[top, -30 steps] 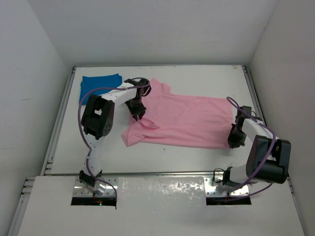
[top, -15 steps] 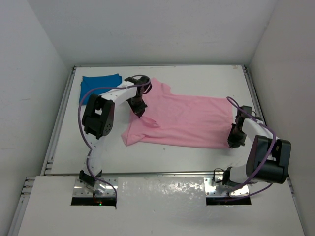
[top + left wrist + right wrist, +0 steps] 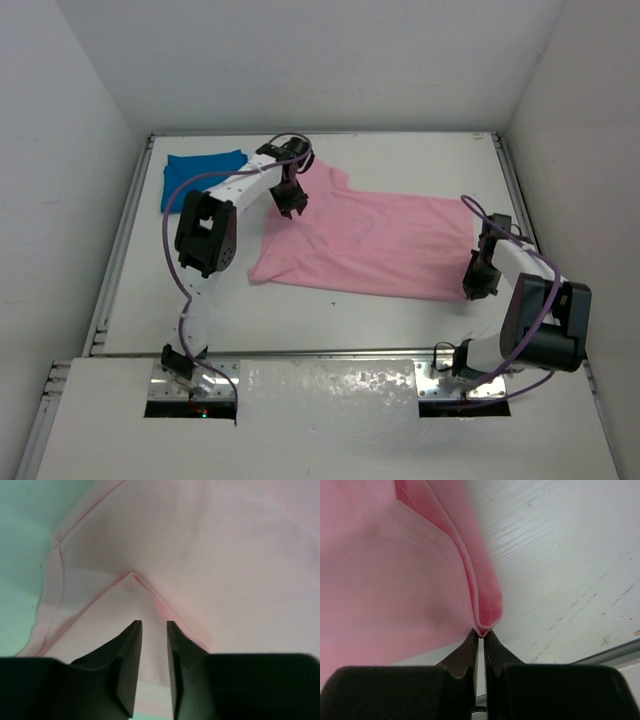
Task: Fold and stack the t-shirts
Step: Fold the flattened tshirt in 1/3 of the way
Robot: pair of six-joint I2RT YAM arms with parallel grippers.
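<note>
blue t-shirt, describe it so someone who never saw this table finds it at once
On the white table, go to the far left corner. The blue t-shirt lies there as a small folded rectangle. It is the only bright blue thing, much smaller than the pink t-shirt spread out beside it.

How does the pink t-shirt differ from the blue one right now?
The pink t-shirt lies mostly spread out across the table; the blue t-shirt is a small folded rectangle in its far left corner. The pink one covers far more area than the blue. The right gripper pinches the pink shirt's edge and the left gripper hovers open over it; nothing touches the blue. Both are plain and lie flat.
</note>
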